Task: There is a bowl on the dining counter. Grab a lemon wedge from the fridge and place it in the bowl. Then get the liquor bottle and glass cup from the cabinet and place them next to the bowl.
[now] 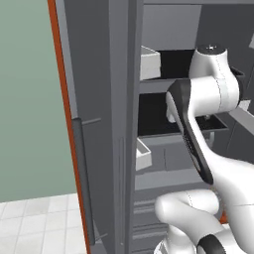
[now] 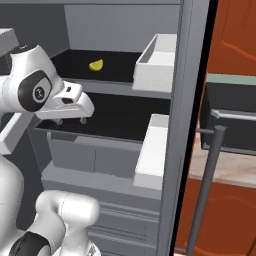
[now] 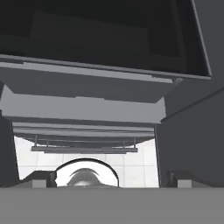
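**Lemon wedge sits a shelf above the gripper — go up and in**

You've got the fridge (image 2: pixel 190 100) open with the arm reaching into it. The lemon wedge (image 2: pixel 96 65) lies on the dark upper shelf (image 2: pixel 115 67), toward the back left, well apart from the white door bin (image 2: pixel 155 62) on the right of that shelf. Its long axis looks to run roughly left-right across the shelf, curved side down, though it's too small to say more.

Your gripper (image 2: pixel 70 120) hangs at the front edge of the middle shelf (image 2: pixel 120 117), a level below the wedge and a bit left of it in the right base view. Fingers point down and stand wide apart, nothing between them. So the wedge is up and further into the fridge from the fingertips; that's the relation your next move turns on.

Arm pose: elbow high, forearm angled forward into the fridge opening, wrist bent so the hand is about level with the shelf lip. The hand view looks down over the shelf fronts and drawers to the pale floor.

My read: still the approach stage, lemon untouched. You'd need to lift clear of the upper shelf lip before going in, or the hand may clip it.
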